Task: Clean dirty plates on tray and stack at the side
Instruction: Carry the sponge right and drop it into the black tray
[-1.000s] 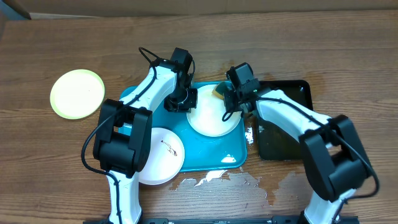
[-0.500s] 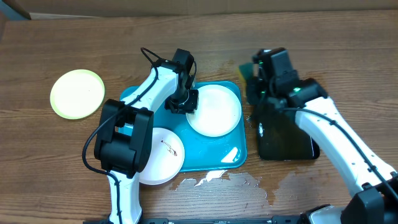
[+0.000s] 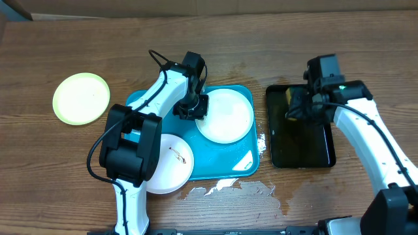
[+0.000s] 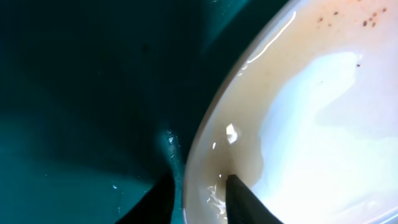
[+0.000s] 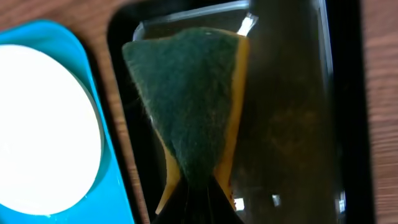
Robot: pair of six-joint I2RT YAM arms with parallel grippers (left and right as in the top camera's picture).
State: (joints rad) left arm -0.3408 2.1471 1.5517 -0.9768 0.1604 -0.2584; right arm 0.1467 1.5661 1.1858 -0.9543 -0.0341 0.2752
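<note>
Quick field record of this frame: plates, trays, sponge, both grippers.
blue tray: on table, carries two white plates
upper plate: white, fully on blue tray, small specks near rim
lower plate: white, dark smear, partly off tray's corner
green plate: on table, left of blue tray
left gripper: jaws apart, astride upper plate's rim
right gripper: shut on sponge, over black tray

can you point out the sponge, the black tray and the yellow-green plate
sponge (image 5: 186,106): right wrist view, middle of its green face
black tray (image 3: 307,147): overhead view, bare part of its floor
yellow-green plate (image 3: 81,98): overhead view, centre of the plate
</note>
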